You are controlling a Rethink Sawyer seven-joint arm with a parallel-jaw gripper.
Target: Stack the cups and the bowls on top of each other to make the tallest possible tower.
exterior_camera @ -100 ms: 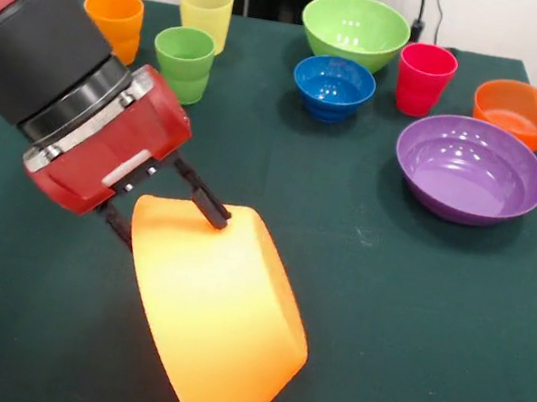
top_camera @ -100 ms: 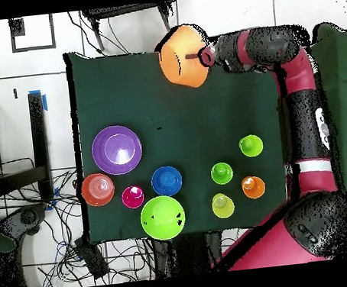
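My gripper [exterior_camera @ -100 ms: 171, 219] is shut on the rim of the very large orange-yellow bowl [exterior_camera @ -100 ms: 215, 320], which hangs tilted on its side near the table's front edge. One finger [exterior_camera @ -100 ms: 204, 199] lies over the rim and the other is mostly hidden behind the bowl. From above, the gripper [top_camera @ -100 ms: 201, 54] holds the same bowl [top_camera @ -100 ms: 182, 56] at the table's edge. At the back stand the orange cup [exterior_camera @ -100 ms: 113, 21], pale yellow cup [exterior_camera @ -100 ms: 205, 10], green cup [exterior_camera @ -100 ms: 183, 62] and red-pink cup [exterior_camera @ -100 ms: 423, 78]. Near them sit the light green bowl [exterior_camera @ -100 ms: 355, 30], blue bowl [exterior_camera @ -100 ms: 333, 86], red-orange bowl [exterior_camera @ -100 ms: 517, 112] and purple bowl [exterior_camera @ -100 ms: 470, 169]. No tower stands.
A lime green cup [top_camera @ -100 ms: 250, 145] shows only from above; my arm [exterior_camera @ -100 ms: 49, 47] hides it in the front view. The green table [exterior_camera @ -100 ms: 374, 308] ends close below the held bowl. Cables [top_camera @ -100 ms: 80, 251] lie on the floor past the table's corner.
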